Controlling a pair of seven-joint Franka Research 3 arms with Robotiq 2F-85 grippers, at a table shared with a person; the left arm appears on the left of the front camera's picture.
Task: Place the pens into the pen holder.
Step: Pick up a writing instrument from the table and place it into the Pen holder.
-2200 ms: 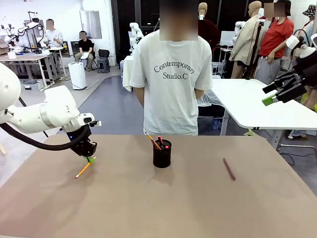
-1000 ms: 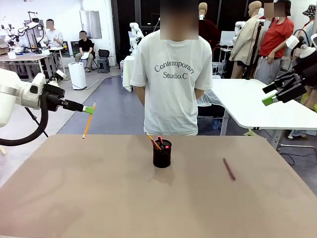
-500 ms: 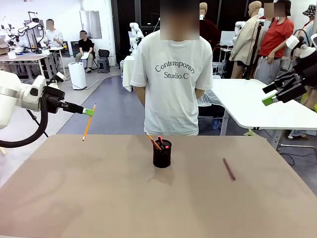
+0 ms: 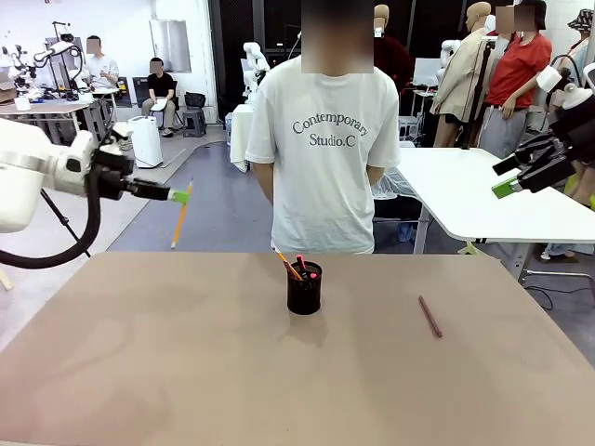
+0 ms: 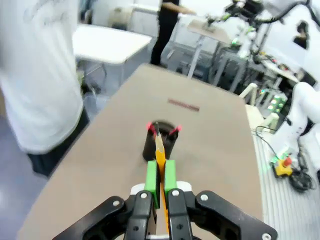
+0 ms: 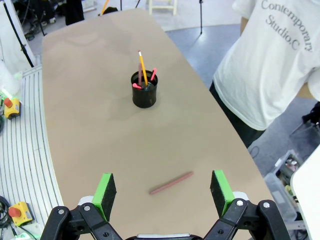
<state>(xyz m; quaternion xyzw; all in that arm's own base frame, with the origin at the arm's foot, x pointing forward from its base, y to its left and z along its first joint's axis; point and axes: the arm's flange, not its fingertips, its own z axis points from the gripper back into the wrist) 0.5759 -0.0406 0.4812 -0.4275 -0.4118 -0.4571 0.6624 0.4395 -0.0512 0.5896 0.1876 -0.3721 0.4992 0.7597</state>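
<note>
- Several pens (image 6: 142,67) already stand in the small black cylindrical mesh pen holder (image 4: 304,293). It sits mid-worktop, just in front of the person. I can make out a yellow pencil and a couple of pens with red-pink ends poking out the top.
- My left fingers (image 5: 151,176) are clamped tight on a thin yellow-orange pencil (image 4: 178,219). It hangs nearly upright below them, high over the far left edge of the plain brown worktop (image 4: 186,372). From my left wrist the pencil lines up with the holder ahead, but it's well apart from it.
- One dark reddish-brown pen (image 4: 429,316) lies flat on the worktop, well off to the right of the holder, untouched.
- My right fingers (image 6: 105,189) are spread wide with nothing between them, parked high on the right and looking down at that pen.
- So I'd guess we're past halfway: one pencil in hand that needs dropping in, and one pen left to pick up.
- Readable text: the person's white T-shirt (image 4: 321,186) says "Contemporary Studio.C". I can't read any brand on the pens or the holder.
</note>
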